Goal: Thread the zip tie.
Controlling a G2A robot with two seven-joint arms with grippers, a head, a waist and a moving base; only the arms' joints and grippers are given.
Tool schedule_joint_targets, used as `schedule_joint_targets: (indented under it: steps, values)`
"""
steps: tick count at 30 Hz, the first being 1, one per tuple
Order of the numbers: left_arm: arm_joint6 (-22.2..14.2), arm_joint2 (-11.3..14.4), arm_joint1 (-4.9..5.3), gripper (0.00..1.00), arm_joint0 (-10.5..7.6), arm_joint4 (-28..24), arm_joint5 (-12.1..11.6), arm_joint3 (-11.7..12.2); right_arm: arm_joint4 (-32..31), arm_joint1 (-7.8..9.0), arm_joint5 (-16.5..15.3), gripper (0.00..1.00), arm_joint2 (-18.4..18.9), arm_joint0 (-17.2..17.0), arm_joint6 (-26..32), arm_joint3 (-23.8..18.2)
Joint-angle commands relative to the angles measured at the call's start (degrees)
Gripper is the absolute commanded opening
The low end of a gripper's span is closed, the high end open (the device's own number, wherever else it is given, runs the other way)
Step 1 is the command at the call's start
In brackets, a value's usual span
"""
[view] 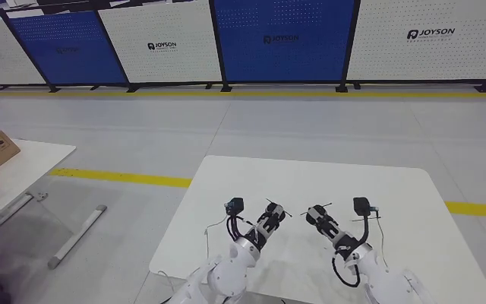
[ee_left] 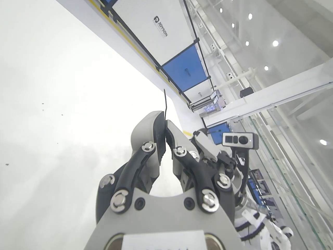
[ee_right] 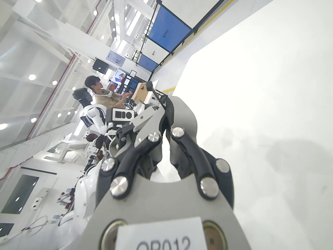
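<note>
Both grippers hover side by side over the near part of the white table (view: 319, 178). My left gripper (ee_left: 165, 125) is shut on a thin black zip tie strip, whose pointed tail (ee_left: 165, 102) sticks out past the fingertips. My right gripper (ee_right: 164, 106) is shut on a black zip tie strip that ends in the square head (ee_right: 149, 86). From above, the left gripper (view: 275, 213) and right gripper (view: 317, 213) are a short gap apart, each with a black end poking out. The strip below the fingers is hidden.
The right arm's gripper (ee_left: 205, 141) shows close behind the left one. A second white table (view: 30, 163) with a cardboard box (view: 6, 146) stands at the left. Blue and white partition panels (view: 281, 38) line the back, beyond a yellow floor line.
</note>
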Motion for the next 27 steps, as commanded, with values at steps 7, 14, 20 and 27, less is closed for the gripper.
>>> schedule_joint_targets:
  steps: [7,14,20,27]
  values:
    - [0.01,0.54,-0.11,0.00,-0.34,0.41,0.29,0.58,-2.73,-0.46,-1.44,0.00,-1.63,-1.24,-5.65,0.79]
    - [3.05,1.16,-0.35,0.00,-0.12,1.86,-0.05,0.53,-2.73,-0.46,-1.44,0.00,-1.63,-1.24,-5.65,0.79]
    - [4.37,2.56,-0.59,0.00,-0.23,4.02,0.08,1.21,-2.73,-0.46,-1.44,0.00,-1.63,-1.24,-5.65,0.79]
    - [4.37,2.56,-0.59,0.00,-0.23,4.02,0.08,1.21,-3.19,-0.72,-1.38,0.00,-1.47,-2.38,-9.91,1.18]
